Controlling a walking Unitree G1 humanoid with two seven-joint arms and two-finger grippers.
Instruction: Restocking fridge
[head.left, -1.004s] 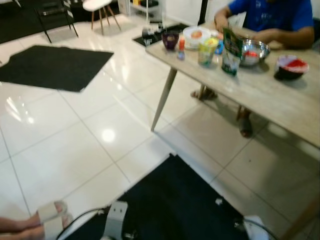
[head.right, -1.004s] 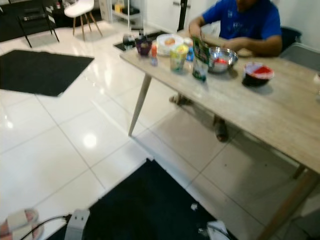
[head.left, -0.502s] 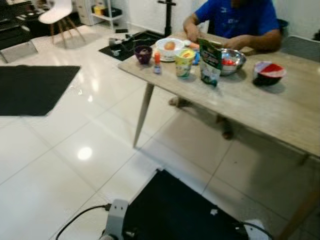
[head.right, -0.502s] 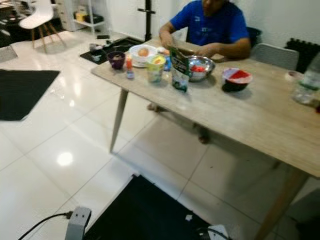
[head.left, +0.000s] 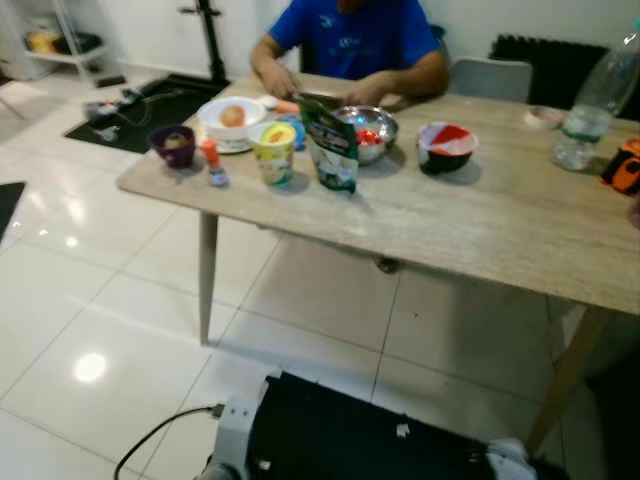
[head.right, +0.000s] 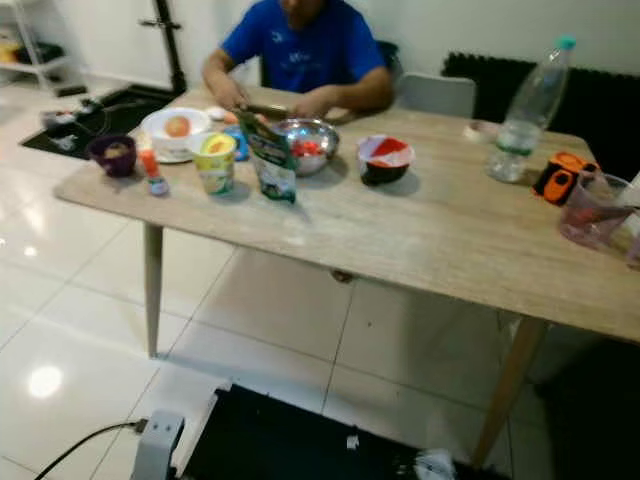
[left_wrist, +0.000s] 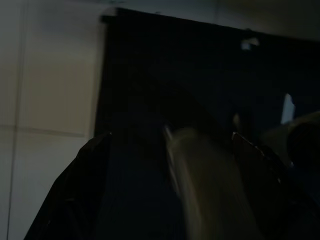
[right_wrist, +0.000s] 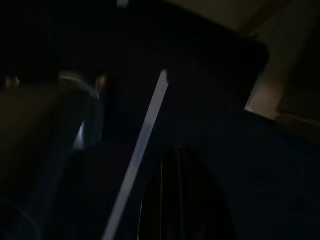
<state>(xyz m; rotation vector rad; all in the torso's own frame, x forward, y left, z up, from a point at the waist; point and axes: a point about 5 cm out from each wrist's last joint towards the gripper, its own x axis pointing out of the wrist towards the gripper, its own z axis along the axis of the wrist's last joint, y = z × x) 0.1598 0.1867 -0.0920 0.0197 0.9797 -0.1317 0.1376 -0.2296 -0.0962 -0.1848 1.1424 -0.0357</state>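
1. Head views: a long pale wooden table (head.right: 420, 240) carries a green stand-up foil pouch (head.right: 268, 160), near mid-view; light, crinkly, best pinched near its top.
2. Left wrist: the left gripper (left_wrist: 165, 200) hangs with black fingers (left_wrist: 75, 195) apart.
3. Right wrist: too dark; the right gripper (right_wrist: 182, 200) I cannot tell.

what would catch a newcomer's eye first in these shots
A long wooden table spans the view, its left end crowded with food: a green pouch, a steel bowl and a yellow cup. A person in a blue shirt sits behind it, and a clear water bottle stands toward the right.
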